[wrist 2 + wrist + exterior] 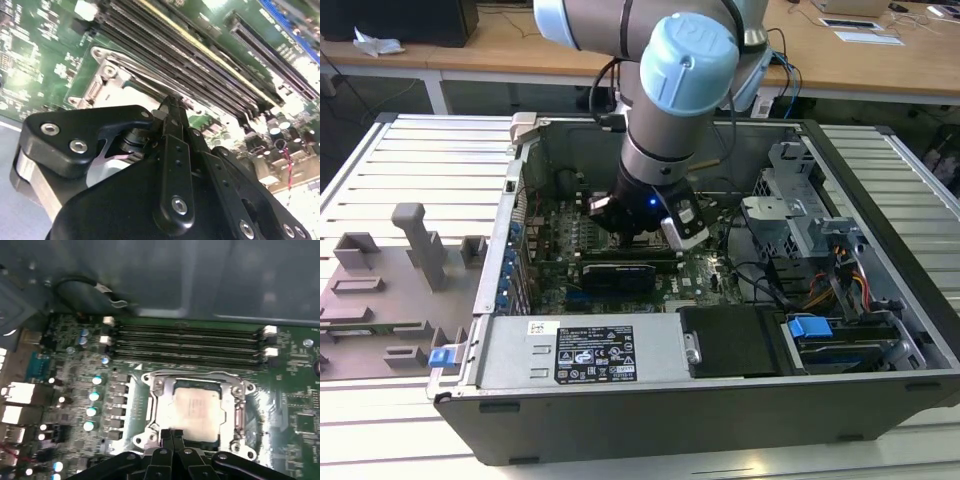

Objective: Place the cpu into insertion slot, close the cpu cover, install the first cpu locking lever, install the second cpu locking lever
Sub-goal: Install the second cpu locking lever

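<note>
The cpu (pixel 195 405), a dull silver square, lies flat in the insertion slot (pixel 247 388) on the green board. The cpu cover (pixel 163 401), a thin silvery frame, lies down around it with the chip showing through its window. My gripper (pixel 171 434) is at the slot's near edge, its black fingers pressed together with nothing seen between them. In the second wrist view the gripper (pixel 171 106) tip points at the slot's metal frame (pixel 107 75), beside the memory slots. In the exterior view the gripper (pixel 638 238) is low inside the computer case, over the board.
Long black memory slots (pixel 190 340) run just beyond the socket. A black graphics card (pixel 617 272) lies close below the gripper, with the power supply (pixel 580 355) in front and a drive cage (pixel 800 220) with cables on the exterior view's right. Case walls (pixel 510 240) enclose the board.
</note>
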### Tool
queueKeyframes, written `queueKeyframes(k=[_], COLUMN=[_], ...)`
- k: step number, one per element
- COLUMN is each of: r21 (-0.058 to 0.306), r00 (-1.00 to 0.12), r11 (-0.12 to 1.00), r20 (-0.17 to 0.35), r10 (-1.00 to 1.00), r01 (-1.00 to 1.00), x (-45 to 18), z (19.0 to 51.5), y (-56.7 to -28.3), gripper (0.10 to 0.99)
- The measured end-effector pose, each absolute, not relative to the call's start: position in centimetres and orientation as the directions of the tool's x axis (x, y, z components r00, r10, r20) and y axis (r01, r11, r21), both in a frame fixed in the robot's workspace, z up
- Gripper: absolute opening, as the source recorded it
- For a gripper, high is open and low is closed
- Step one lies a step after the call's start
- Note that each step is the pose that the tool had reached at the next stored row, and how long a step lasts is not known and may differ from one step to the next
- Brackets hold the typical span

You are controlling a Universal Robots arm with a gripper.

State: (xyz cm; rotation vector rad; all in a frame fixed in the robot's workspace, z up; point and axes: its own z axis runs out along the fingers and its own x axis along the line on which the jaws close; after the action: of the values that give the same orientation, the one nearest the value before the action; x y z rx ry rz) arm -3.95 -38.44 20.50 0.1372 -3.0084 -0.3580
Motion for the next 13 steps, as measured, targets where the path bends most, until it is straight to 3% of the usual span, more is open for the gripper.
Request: queueKeyframes(k=[5,13], r21=[0.149,0.044], r00=[-0.990,-0.989], r11=[0.986,0.996], r20=[0.108,0.125], r10=[-0.093,-0.081], r01=[-0.076,-0.076], x=[-3.7,-3.1], z=[21.1,21.1], y=[-37.4,-34.8], gripper=[0.106,0.106])
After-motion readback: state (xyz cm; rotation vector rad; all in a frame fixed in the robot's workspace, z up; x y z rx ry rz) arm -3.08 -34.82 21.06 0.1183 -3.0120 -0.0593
